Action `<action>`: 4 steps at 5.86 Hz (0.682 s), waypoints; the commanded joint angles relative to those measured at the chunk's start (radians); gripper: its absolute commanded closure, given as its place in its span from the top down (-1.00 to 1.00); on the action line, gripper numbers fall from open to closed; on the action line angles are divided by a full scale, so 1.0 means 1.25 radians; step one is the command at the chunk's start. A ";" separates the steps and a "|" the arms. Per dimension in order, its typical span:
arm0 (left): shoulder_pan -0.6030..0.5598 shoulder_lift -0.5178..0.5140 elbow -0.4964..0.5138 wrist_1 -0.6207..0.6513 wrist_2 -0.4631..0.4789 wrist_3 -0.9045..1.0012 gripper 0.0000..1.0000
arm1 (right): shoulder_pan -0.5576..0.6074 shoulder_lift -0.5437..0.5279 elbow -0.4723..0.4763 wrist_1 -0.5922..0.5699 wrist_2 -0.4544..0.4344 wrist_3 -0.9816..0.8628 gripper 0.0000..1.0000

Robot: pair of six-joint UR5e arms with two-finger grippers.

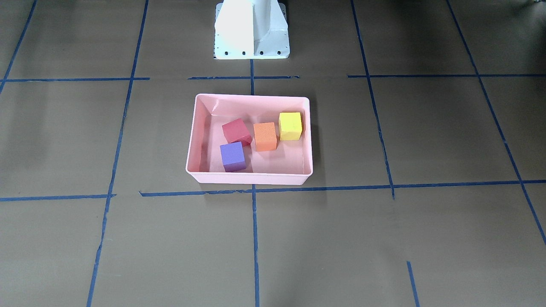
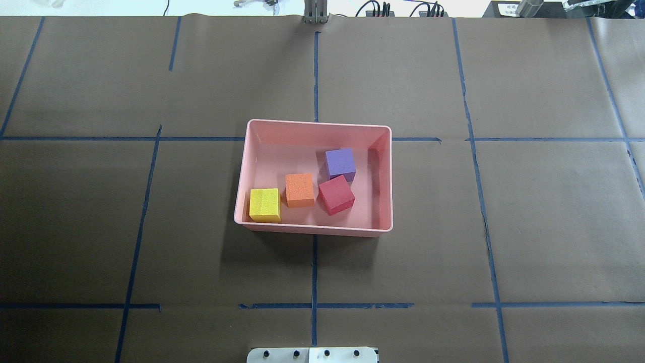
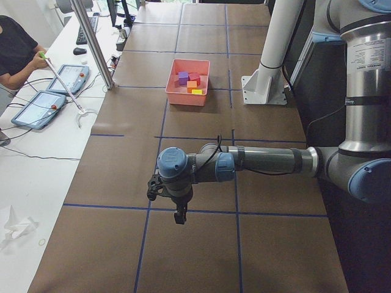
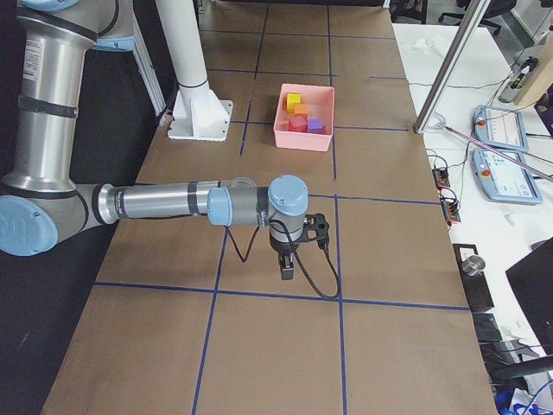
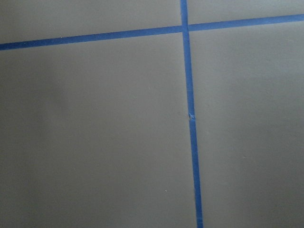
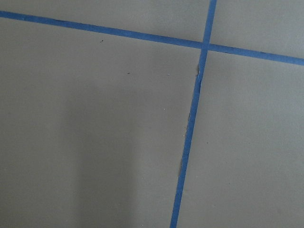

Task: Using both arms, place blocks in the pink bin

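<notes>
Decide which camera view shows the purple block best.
Overhead exterior: the purple block shows large and sharp inside the pink bin. Front-facing is close, and the bin's wall leaves its base in view. Both side views show it tiny; the wrist views miss it.

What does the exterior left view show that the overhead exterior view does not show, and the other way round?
Only exterior left: the left arm stretched out over the table, the left gripper pointing down, far from the pink bin, and an operator at the side. Only overhead: the layout in detail, with the yellow block in a corner and the red-pink block turned askew. Both: the pink bin holding all four blocks.
</notes>
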 commanded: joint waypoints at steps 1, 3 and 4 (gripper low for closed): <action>-0.001 -0.001 -0.068 0.093 -0.027 -0.018 1.00 | -0.011 0.003 -0.013 -0.001 0.030 0.003 1.00; -0.001 0.007 -0.061 0.112 -0.026 -0.026 1.00 | -0.011 0.002 -0.016 0.007 0.029 0.000 1.00; -0.003 0.009 -0.070 0.110 -0.035 -0.023 1.00 | -0.012 0.002 -0.017 0.006 0.027 0.002 1.00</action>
